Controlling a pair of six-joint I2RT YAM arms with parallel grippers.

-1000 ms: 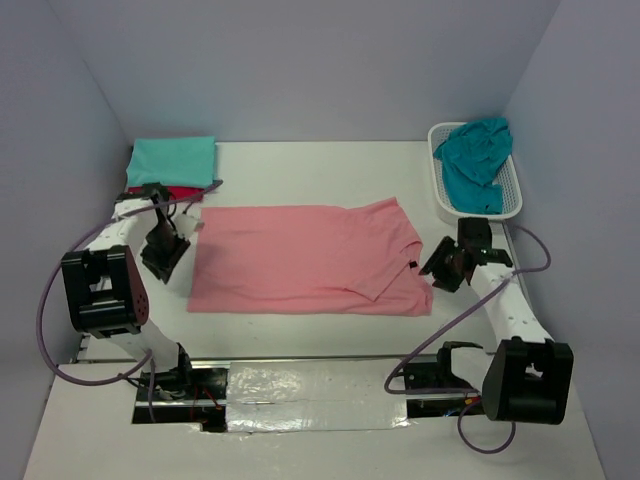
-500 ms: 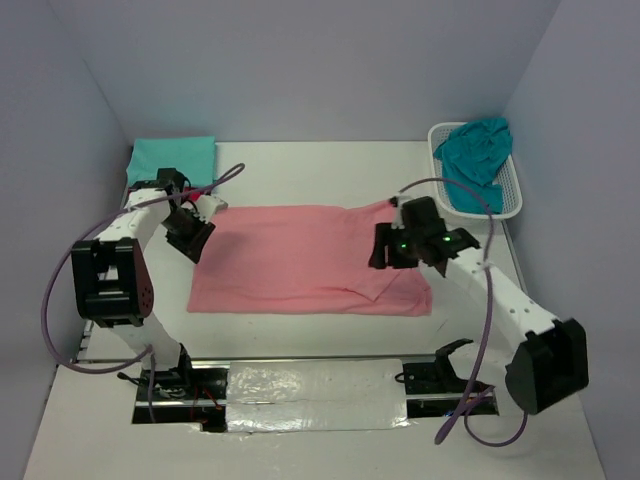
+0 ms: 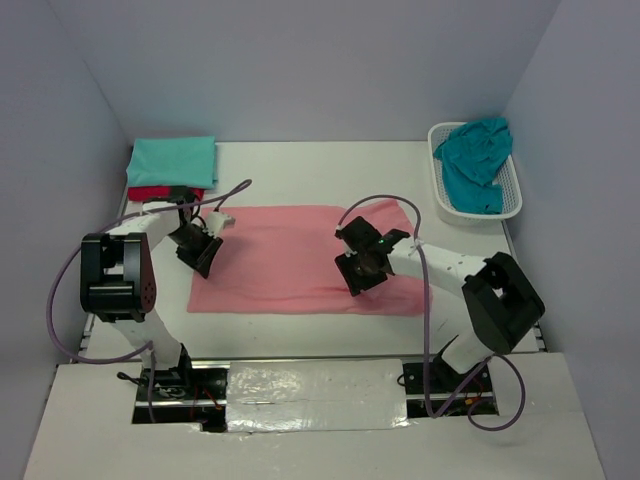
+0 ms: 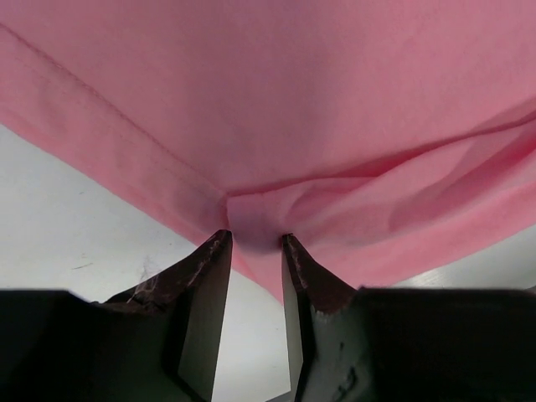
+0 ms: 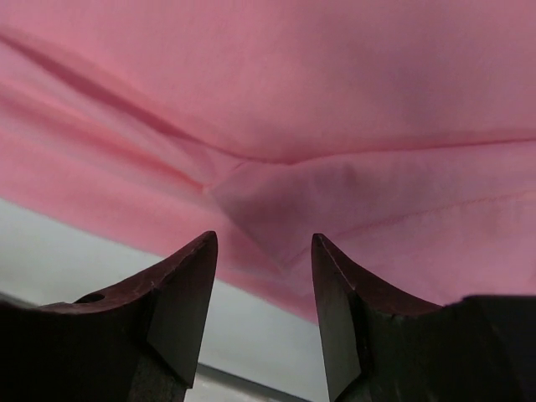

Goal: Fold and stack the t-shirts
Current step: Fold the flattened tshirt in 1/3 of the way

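Observation:
The salmon pink t-shirt [image 3: 280, 260] lies spread flat in the middle of the table. My left gripper [image 3: 205, 248] sits low at its left edge. In the left wrist view it [image 4: 254, 239] stands partly open, with a puckered fold of the pink cloth [image 4: 293, 100] at its tips. My right gripper [image 3: 360, 268] is over the shirt's right half, near the front hem. It [image 5: 264, 239] is open, with a raised crease of the shirt [image 5: 293, 100] just beyond its tips. A folded mint-teal t-shirt [image 3: 172, 160] lies on a red one [image 3: 165, 193] at the back left. The darker teal t-shirt [image 3: 475, 160] is crumpled in the basket.
The white lattice basket [image 3: 510, 205] stands at the back right by the wall. Purple cables loop from both arms over the table. Silver tape [image 3: 310, 385] covers the near edge between the arm bases.
Both grippers have moved in onto the pink shirt: the left from beside its left edge, the right swinging leftward from beyond its right edge to its right half.

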